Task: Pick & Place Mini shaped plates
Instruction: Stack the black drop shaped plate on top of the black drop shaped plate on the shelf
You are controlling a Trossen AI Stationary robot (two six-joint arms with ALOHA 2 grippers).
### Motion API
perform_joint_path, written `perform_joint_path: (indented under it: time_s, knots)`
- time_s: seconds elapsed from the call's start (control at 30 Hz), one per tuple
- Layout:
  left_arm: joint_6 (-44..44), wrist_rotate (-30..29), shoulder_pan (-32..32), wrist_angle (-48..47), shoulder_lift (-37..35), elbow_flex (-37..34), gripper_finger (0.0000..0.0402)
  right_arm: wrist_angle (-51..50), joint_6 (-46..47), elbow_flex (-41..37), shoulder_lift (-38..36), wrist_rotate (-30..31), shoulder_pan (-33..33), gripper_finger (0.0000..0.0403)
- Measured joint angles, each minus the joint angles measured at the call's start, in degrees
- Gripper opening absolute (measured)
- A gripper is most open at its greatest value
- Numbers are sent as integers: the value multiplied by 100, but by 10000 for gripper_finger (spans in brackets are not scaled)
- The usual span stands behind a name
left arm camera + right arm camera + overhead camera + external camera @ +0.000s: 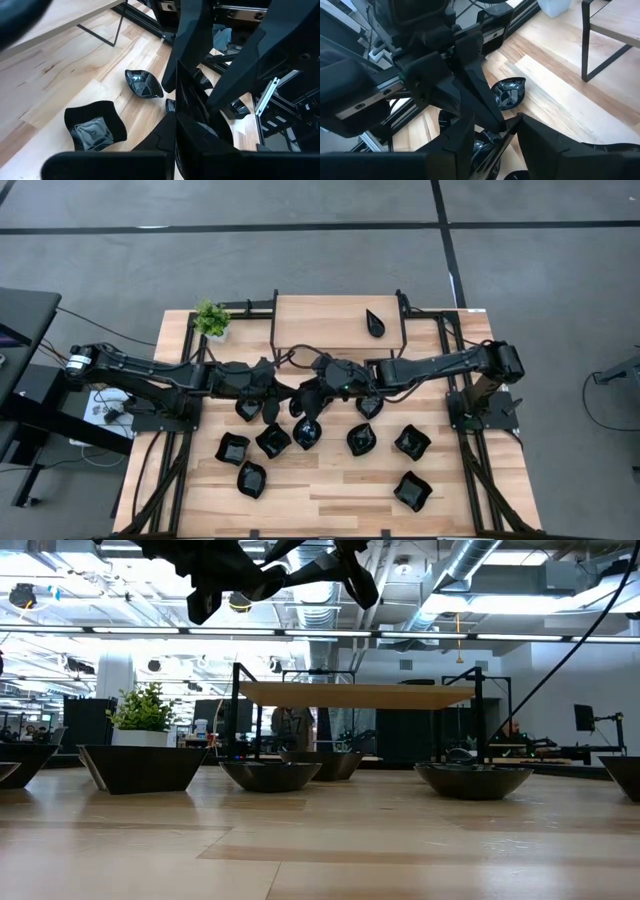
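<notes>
Above the middle of the table my left gripper (287, 397) is shut on one mini plate (200, 127), a glossy black dish held high over the others. My right gripper (312, 393) meets it from the right. Its fingers (192, 45) stand apart on either side of the held plate. Several more mini plates lie flat on the table beneath, among them a squarish wavy-rimmed one (94, 127) and a pointed one (144, 84). A teardrop plate (375, 323) rests on the raised wooden shelf (320, 320). My left gripper pinches the held plate by its rim (487, 137) between its two fingers, which slant down toward the table's right. The plate is lifted clear of the table and stands tilted on edge. Whether my right gripper's fingers touch the plate, I cannot tell.
A small green potted plant (211, 318) stands at the far left corner. The shelf's black metal legs (117, 27) rise from the table's far part. Loose plates (361, 439) are spread over the middle and the near half.
</notes>
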Motion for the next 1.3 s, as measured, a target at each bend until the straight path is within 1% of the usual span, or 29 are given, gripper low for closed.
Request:
perform_joint_path:
  time_s: [0.3, 0.47, 0.57, 0.63, 0.83, 1.0, 1.23, 1.3]
  knots:
    - [0, -6, 0, 16, 0, 0, 9, -20, 17, 0, 0, 4, 0, 117]
    - [0, -52, 15, 18, 0, 0, 7, -52, 37, 0, 0, 6, 0, 117]
    - [16, -152, 19, 18, 0, 0, 8, -212, -18, 0, 0, -27, 0, 118]
    - [32, -155, 24, 18, 0, 0, 9, -346, -36, 0, 0, -154, 4, 118]
    - [92, -164, 24, 16, 0, 0, 7, -538, -44, 0, 0, -164, 9, 118]
    - [247, -323, 24, 5, 0, 0, 7, -538, -42, 0, 0, -152, -1, 118]
    - [436, -818, 40, -296, 20, -2, 6, -555, -41, 0, 0, -122, -65, 118]
    - [532, -858, 75, -284, 20, 0, 6, -557, -44, 0, 0, -83, -83, 118]
